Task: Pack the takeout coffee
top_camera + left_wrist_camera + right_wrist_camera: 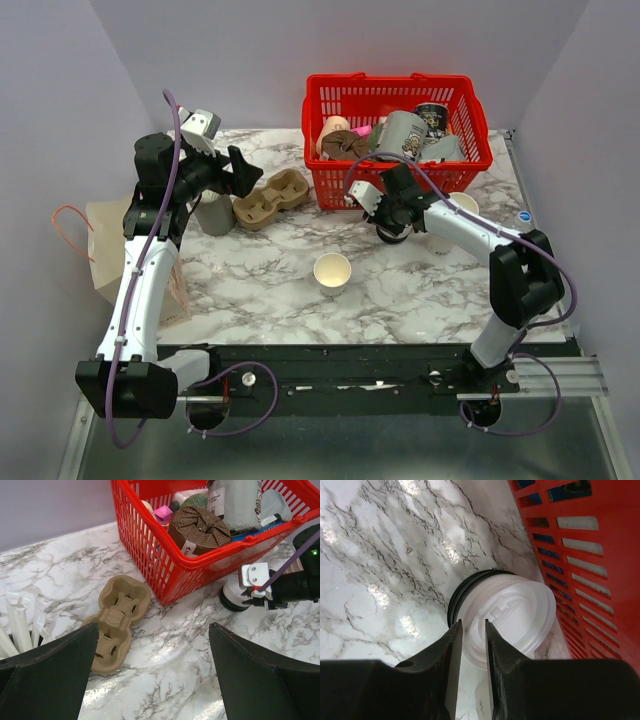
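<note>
- Top view: your small white cup is sitting open, with no lid, at 6 o'clock from the red basket. It is looking light and squashy, so be holding its sides softly. The brown bag is standing at 9 o'clock. Plain walls are standing close around.
- Left wrist view: your left gripper is hanging wide open and empty over the shiny, slippery marble table.
- Right wrist view: your right gripper is closing on a thin white lid at its rim, jaws narrow.

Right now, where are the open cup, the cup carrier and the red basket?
open cup [332, 270], top view, its inside.
cup carrier [117, 622], left wrist view, middle ridge.
red basket [145, 550], left wrist view, side wall.
</note>
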